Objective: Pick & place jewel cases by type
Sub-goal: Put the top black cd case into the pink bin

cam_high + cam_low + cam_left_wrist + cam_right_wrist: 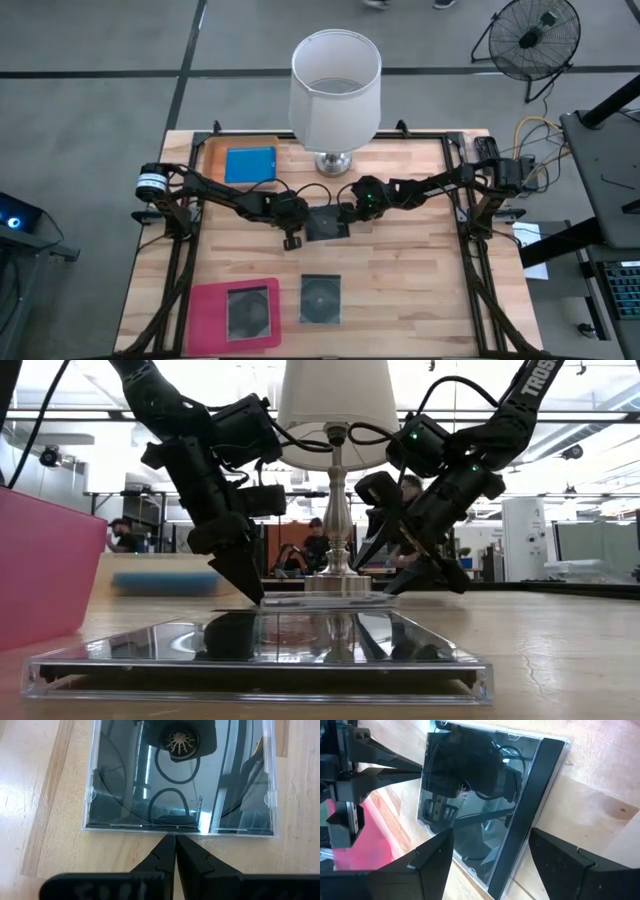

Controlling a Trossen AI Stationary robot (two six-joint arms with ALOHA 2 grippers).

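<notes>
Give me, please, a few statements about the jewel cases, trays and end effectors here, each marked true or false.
1. The left end effector is shut, its tips at the edge of the middle grey case. True.
2. The right end effector is shut. False: it is open, straddling that case.
3. A blue case lies in the orange tray. True.
4. The pink tray holds a blue case. False: it holds a grey case.
5. Another grey case lies on the table. True.

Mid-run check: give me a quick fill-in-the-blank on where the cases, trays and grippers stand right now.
1. The blue case lies in the ____ tray.
2. The left gripper fingers are ____.
3. The right gripper straddles the middle case with fingers ____.
4. The pink tray holds ____ dark case.

Missing words: orange; shut; open; one
</notes>
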